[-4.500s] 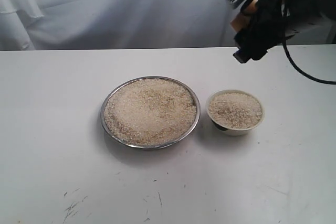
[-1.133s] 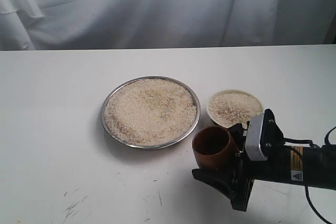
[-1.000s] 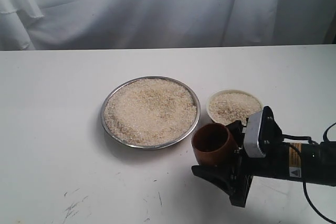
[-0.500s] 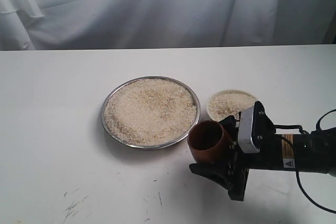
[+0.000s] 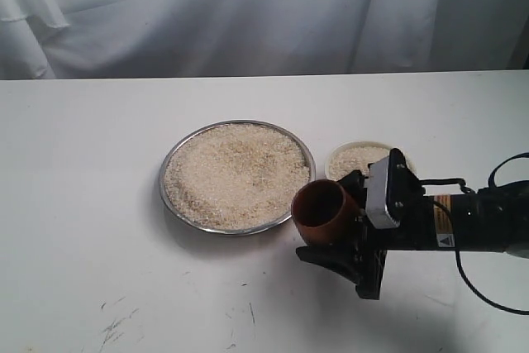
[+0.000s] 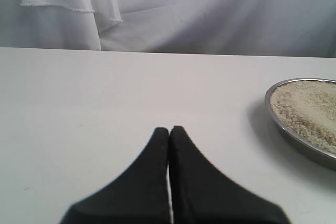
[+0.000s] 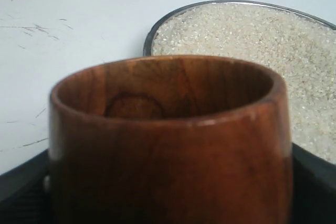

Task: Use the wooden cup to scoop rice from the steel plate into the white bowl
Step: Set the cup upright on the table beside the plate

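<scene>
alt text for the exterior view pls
The right end effector holds a wooden cup tilted toward a steel plate heaped with rice, close to its rim. A white bowl of rice sits behind the arm on a white table.

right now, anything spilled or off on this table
No spill: the beige rice lies inside the shiny round steel plate and small white bowl. Only dark scuff marks on the white table stand out.

Light: bright, diffuse, even | Shadows: soft, at steel plate (image 5: 162, 181) 7 o'clock | Blur: wooden cup (image 7: 168, 145) soft, right wrist view
</scene>
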Robot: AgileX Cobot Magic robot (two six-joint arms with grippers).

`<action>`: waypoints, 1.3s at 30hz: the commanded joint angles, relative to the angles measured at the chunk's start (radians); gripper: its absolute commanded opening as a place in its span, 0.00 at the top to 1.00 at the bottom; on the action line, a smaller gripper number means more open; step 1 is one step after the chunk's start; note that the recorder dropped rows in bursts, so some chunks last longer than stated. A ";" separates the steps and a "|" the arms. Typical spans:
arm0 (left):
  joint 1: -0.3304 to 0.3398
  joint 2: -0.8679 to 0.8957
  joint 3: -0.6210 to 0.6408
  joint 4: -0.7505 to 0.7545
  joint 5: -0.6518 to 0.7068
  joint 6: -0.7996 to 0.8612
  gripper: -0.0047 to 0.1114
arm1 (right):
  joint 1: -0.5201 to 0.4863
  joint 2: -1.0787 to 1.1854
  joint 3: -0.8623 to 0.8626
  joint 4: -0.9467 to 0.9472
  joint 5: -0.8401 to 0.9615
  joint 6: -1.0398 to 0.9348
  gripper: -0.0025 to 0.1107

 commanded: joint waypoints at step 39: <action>-0.002 -0.005 0.005 -0.001 -0.006 -0.003 0.96 | -0.004 0.110 -0.040 0.005 -0.047 0.023 0.71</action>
